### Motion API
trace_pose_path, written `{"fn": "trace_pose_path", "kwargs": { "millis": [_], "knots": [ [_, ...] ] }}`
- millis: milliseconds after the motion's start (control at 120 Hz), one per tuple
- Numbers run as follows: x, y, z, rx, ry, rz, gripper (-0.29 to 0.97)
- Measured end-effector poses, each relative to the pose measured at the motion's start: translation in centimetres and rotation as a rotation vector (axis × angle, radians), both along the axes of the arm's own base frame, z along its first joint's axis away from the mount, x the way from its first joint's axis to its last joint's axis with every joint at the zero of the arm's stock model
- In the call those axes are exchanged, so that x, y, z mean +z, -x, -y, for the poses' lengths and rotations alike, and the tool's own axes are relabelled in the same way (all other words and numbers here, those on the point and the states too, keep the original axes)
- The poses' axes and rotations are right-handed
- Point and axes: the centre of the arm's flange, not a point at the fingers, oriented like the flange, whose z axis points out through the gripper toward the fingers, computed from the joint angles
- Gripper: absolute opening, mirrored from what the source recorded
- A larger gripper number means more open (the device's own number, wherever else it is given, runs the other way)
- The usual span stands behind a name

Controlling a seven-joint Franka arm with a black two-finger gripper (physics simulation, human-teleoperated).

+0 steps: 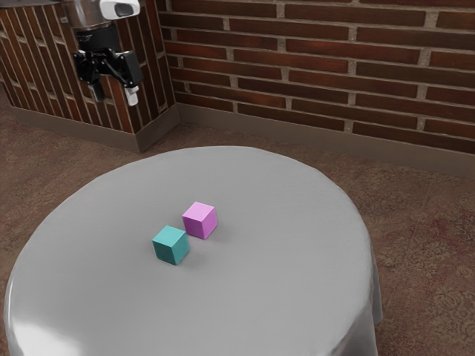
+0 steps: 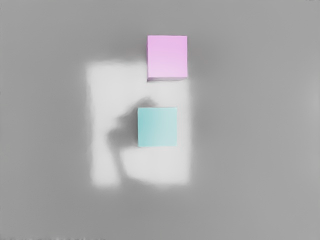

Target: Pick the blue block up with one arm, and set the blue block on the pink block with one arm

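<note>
Hand (image 1: 113, 92) high over desk (image 1: 312, 215) edge, exterior view's upper left; spread wide, released, nothing held. Blue block (image 1: 171, 245) flat on desk, approx. ctr. Pink block (image 1: 200, 219) just beside it, small gap betw. them. Brick wall (image 1: 319, 67) behind.

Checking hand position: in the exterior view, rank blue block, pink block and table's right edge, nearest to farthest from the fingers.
1. Tie: blue block and pink block, mid-table, too close to call.
2. table's right edge, the exterior view's right, farthest from the fingers.
</note>
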Motion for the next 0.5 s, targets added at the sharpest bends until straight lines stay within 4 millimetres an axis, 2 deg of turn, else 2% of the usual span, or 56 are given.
{"fn": "trace_pose_path", "kwargs": {
  "millis": [217,242,275,308,333,350,383,417,450,500],
  "knots": [
    [0.0,0.1,-0.8,0.022,0.001,-0.001,0.68],
    [2.1,0.6,-0.6,0.018,-0.004,0.038,0.68],
    [6.2,2.1,0.0,0.008,-0.012,0.115,0.68],
    [11.0,5.8,1.1,-0.018,-0.016,0.193,0.68],
    [13.1,8.5,2.0,-0.040,-0.021,0.221,0.68],
    [13.6,10.1,2.7,-0.056,-0.027,0.222,0.68],
    [13.0,13.2,5.6,-0.115,-0.058,0.193,0.68],
    [11.5,15.9,7.9,-0.162,-0.089,0.155,0.68],
    [8.5,17.8,8.5,-0.180,-0.114,0.094,0.68],
    [3.6,19.6,8.1,-0.193,-0.128,0.020,0.68]
  ]
}}
